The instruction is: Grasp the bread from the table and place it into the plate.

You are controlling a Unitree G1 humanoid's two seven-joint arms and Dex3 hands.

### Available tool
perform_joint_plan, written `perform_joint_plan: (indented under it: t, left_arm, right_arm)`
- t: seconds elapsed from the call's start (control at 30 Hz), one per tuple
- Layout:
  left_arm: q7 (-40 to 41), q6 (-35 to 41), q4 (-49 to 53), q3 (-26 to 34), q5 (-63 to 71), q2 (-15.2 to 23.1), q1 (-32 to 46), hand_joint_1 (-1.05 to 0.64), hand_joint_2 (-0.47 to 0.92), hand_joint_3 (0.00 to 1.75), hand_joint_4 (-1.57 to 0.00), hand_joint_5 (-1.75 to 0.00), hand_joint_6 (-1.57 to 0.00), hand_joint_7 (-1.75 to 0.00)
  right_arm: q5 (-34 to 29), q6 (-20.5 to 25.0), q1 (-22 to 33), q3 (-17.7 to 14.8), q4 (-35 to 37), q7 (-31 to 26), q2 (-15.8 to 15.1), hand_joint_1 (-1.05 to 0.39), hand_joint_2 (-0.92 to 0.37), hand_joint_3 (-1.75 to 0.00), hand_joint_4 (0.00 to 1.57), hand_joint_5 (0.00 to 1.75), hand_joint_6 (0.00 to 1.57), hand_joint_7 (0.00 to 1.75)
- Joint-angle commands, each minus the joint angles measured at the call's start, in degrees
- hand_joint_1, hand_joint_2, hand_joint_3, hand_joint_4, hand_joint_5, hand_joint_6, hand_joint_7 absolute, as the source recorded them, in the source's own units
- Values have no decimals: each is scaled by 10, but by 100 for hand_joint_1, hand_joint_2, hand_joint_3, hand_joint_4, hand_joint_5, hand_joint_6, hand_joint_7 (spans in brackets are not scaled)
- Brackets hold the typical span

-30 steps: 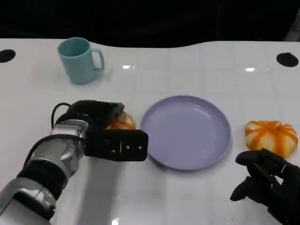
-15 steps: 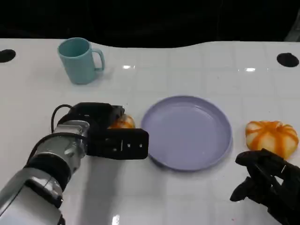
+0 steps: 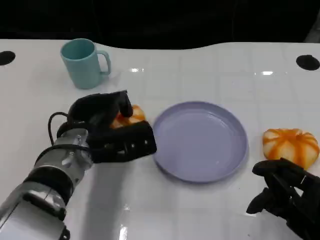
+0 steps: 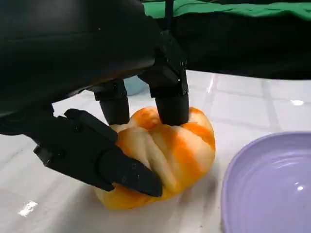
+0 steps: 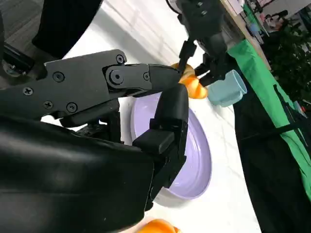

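An orange-and-white striped bread roll [image 3: 126,116] [image 4: 163,153] lies on the white table just left of the lilac plate [image 3: 200,140] [image 4: 269,187] [image 5: 194,160]. My left hand [image 3: 107,127] [image 4: 97,92] grips this roll, fingers over its top and thumb under its near side. In the right wrist view the same roll [image 5: 193,86] shows beyond the plate. A second striped roll [image 3: 291,145] [image 5: 158,226] lies right of the plate. My right hand [image 3: 285,195] [image 5: 121,121] rests near the table's front right corner, fingers apart, holding nothing.
A teal mug [image 3: 83,64] [image 5: 228,88] stands at the back left of the table. Black round holes [image 3: 307,62] sit at the table's far corners. Green cloth [image 5: 277,92] hangs beyond the table's edge.
My left hand has closed its fingers over the roll and turned slightly, shifting a little toward the back. The right hand has stayed put.
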Motion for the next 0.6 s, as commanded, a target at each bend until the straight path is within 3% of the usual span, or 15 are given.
perform_joint_plan:
  t: [0.03, 0.4, 0.5, 0.6]
  left_arm:
    - [-16, 1, -25, 37, -40, 12, -16, -16, 67, 90, -81, -175, -62, -175]
    - [-62, 4, -82, 59, -64, 13, -34, -13, 63, 95, -79, -175, -61, -172]
    - [-54, -76, -112, 13, -27, -4, -51, -13, 57, 102, -83, -175, -65, -174]
    - [-52, -94, -113, 1, -18, -13, -60, -15, 55, 102, -82, -175, -65, -175]
  right_arm:
    - [1, 6, -1, -6, 1, -3, -9, -46, -92, -23, 60, 144, 51, 117]
    - [-1, 2, -4, -5, 6, 5, -11, -46, -92, -25, 61, 145, 52, 116]
    - [1, 5, -6, -7, 8, 6, -12, -46, -92, -26, 61, 145, 53, 116]
    - [2, 10, -6, -8, 6, 1, -11, -46, -92, -26, 61, 144, 54, 116]
